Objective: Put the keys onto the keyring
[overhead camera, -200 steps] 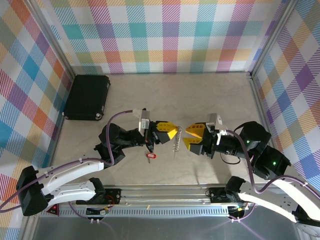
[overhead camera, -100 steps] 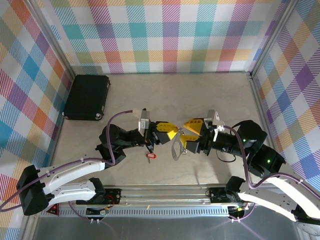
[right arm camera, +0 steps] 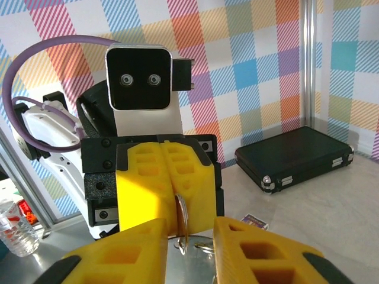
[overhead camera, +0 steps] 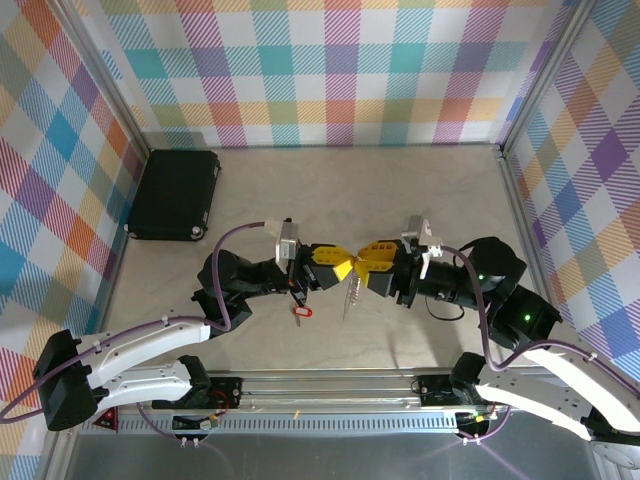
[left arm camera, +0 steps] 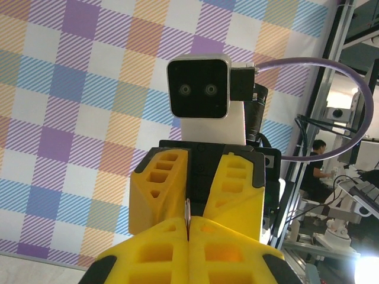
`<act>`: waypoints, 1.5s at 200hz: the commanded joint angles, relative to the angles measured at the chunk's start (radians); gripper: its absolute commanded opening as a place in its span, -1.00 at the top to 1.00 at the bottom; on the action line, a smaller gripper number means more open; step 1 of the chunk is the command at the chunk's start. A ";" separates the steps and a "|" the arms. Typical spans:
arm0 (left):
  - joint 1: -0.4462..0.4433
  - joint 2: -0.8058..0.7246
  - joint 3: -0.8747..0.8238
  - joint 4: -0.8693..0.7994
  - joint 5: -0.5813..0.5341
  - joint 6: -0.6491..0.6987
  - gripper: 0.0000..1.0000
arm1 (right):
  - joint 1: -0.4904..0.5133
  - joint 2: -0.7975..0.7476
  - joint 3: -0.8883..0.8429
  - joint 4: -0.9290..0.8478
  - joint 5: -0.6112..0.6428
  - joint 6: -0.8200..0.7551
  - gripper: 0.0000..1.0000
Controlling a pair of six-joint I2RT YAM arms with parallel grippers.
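From above, my left end effector [overhead camera: 336, 266] is clamped on the keyring [overhead camera: 350, 292] over the counter's [overhead camera: 420, 190] middle. The red key [overhead camera: 302, 311] lies toward the near edge.

Left wrist: its fingers [left arm camera: 225, 254] pinch the ring's thin edge.

Right wrist: my right end effector [right arm camera: 189, 229] stands a little apart around the ring.

L gripper [left arm camera: 188, 251] jaws pressed tight, thin silver keyring [left arm camera: 187, 216] edge pinched btwn. R gripper [left arm camera: 198, 186] opposite, jaws slightly apart; plaid wall [left arm camera: 71, 89] behind.
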 commanded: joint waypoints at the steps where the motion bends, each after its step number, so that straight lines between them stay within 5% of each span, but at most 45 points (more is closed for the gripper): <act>1: -0.010 -0.006 -0.006 0.071 0.021 -0.015 1.00 | 0.006 0.002 -0.003 0.043 -0.017 0.006 0.62; 32: -0.010 -0.005 -0.010 0.070 0.021 -0.013 1.00 | 0.006 0.005 -0.003 0.045 -0.025 0.003 1.00; 82: -0.010 -0.041 0.005 -0.048 0.020 0.037 0.98 | 0.006 0.001 0.004 0.010 -0.033 -0.032 1.00; 120: -0.010 -0.146 0.125 -0.552 -0.040 0.273 0.36 | 0.007 0.029 0.106 -0.225 -0.025 -0.181 1.00; 154: -0.010 -0.157 0.298 -0.997 -0.065 0.466 0.28 | 0.006 0.095 0.219 -0.433 -0.048 -0.330 1.00; 185: -0.010 -0.106 0.428 -1.240 -0.040 0.553 0.28 | 0.006 0.137 0.267 -0.501 -0.087 -0.383 1.00; 300: -0.010 -0.034 0.441 -1.241 0.010 0.563 0.45 | 0.008 0.196 0.308 -0.539 -0.122 -0.414 1.00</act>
